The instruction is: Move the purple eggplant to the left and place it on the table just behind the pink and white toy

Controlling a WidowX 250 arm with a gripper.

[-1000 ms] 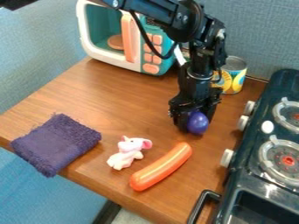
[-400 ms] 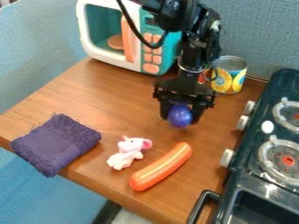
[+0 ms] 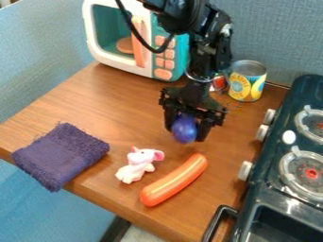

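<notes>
Cloth of dark purple lies folded at the counter's left front edge, one corner poking over it. Further back, to the right of it, I see a white and teal toy microwave with orange buttons and handle. Nearer me sits a small pink-and-white animal figure with round pink ears, and just beside it, on its right, a shiny orange sausage lies aslant on the brown wooden counter.

Behind the sausage, the black gripper points down, its fingers parted only by the width of the rounded purple toy they hold. That toy is smooth and glossy, a deep bluish violet with a pale sheen on its front; its lower end curves round, while its top is hidden up between the fingers. I can't tell whether its underside touches the wood.

Past the arm, a can with a yellow and blue label stands upright near the back wall, and a dark stove with white knobs runs down the right side.
</notes>
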